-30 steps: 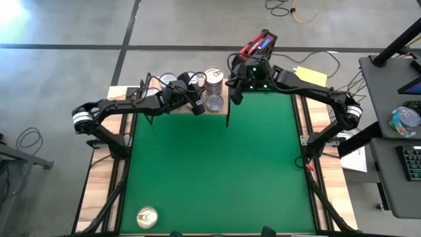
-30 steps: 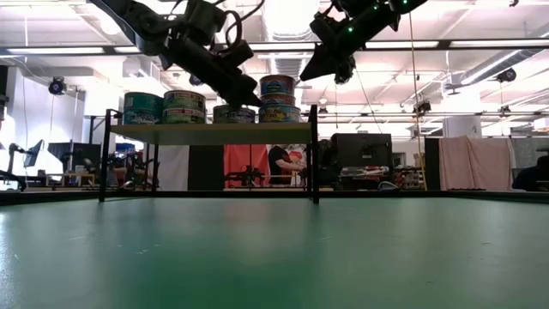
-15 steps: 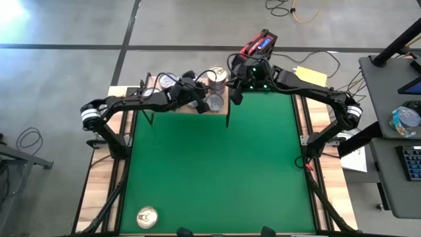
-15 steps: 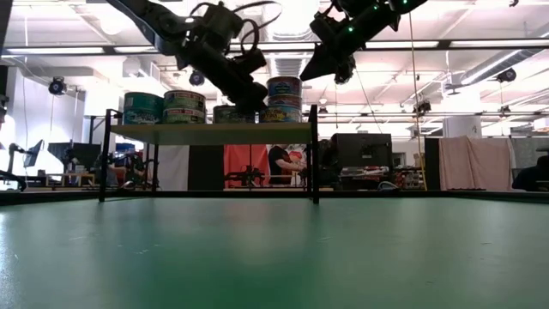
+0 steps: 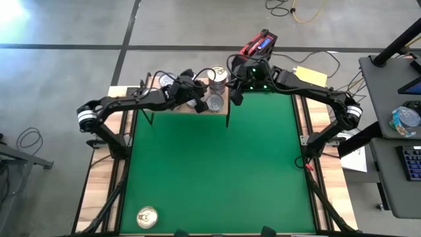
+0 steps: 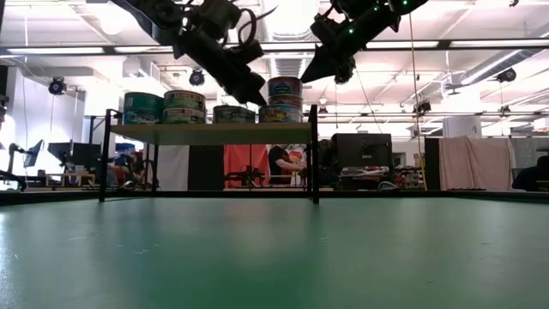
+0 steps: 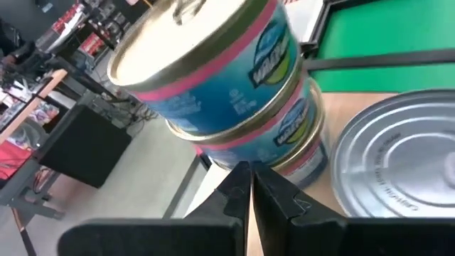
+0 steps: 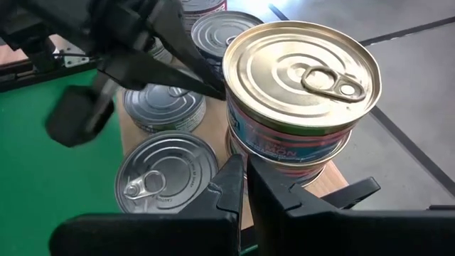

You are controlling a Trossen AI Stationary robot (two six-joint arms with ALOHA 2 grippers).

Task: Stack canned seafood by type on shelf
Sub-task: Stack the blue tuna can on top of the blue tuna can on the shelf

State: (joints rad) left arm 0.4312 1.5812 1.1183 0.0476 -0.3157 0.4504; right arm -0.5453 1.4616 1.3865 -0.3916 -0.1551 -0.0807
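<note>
Here, at upper centre of the high view: left end effector (image 5: 199, 100) closed and empty beside the three-tin stack (image 5: 218, 76) on the shelf (image 5: 176, 107); right end effector (image 5: 233, 99) closed, empty, near the stack; one tin (image 5: 147, 216) lower left on mat (image 5: 217, 164).

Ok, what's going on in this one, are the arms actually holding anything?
No. Both arms are at the small light-wood shelf at the far edge of the green mat, with nothing in either gripper. The left gripper, shut, is beside a three-high stack of gold-topped, blue-and-pink round tins. The right gripper, also shut, hangs just off the stack's other side. Silver-topped tins sit on the shelf nearby, and one gold-topped tin lies on the mat's near left corner.
</note>
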